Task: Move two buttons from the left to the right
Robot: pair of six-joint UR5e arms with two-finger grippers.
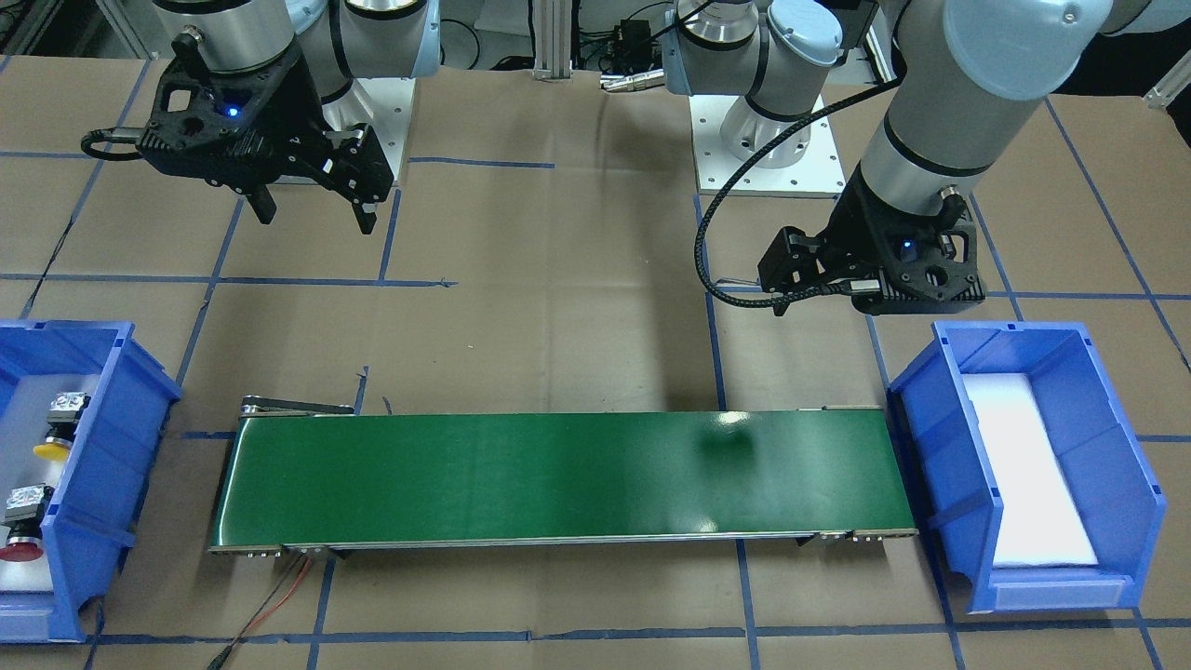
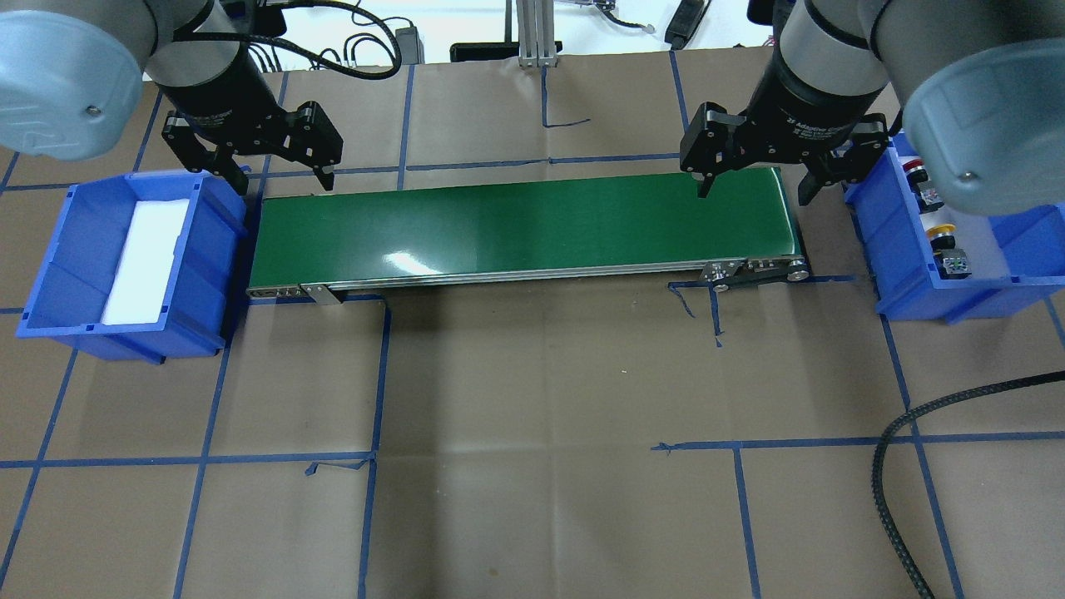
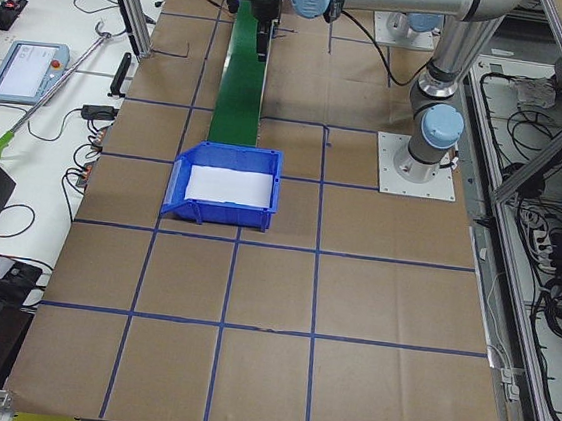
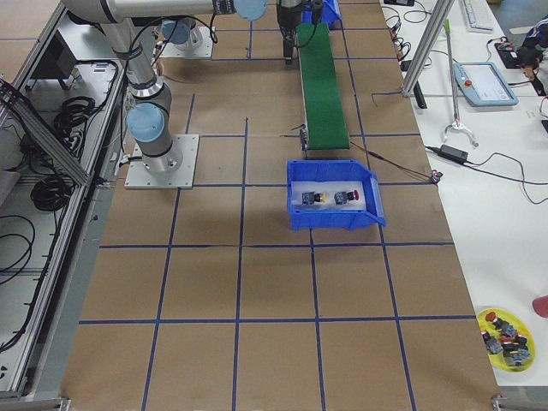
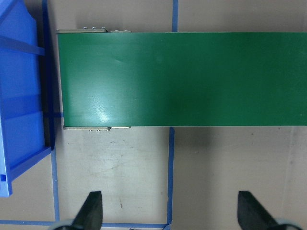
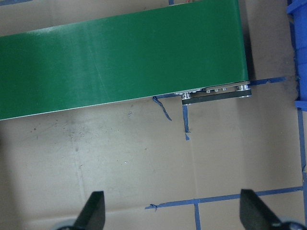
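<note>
Two buttons lie in the blue bin (image 1: 112, 409) at the conveyor's end on my right side: a yellow-capped button (image 1: 58, 430) and a red-capped button (image 1: 23, 529), each on a grey-black block. They also show as the yellow button (image 2: 943, 234) and the red button (image 2: 915, 165) in the overhead view. My right gripper (image 2: 757, 187) hangs open and empty beside that end of the green belt (image 2: 524, 225), apart from the bin. At the belt's other end my left gripper (image 2: 283, 176) is open and empty too, its fingertips (image 5: 91, 213) over bare paper.
A second blue bin (image 2: 212, 249) holding only a white foam pad stands at the belt's left end. A black cable (image 2: 932, 416) hangs over the brown paper. Blue tape lines cross the table. Red wires (image 1: 279, 596) trail from the conveyor.
</note>
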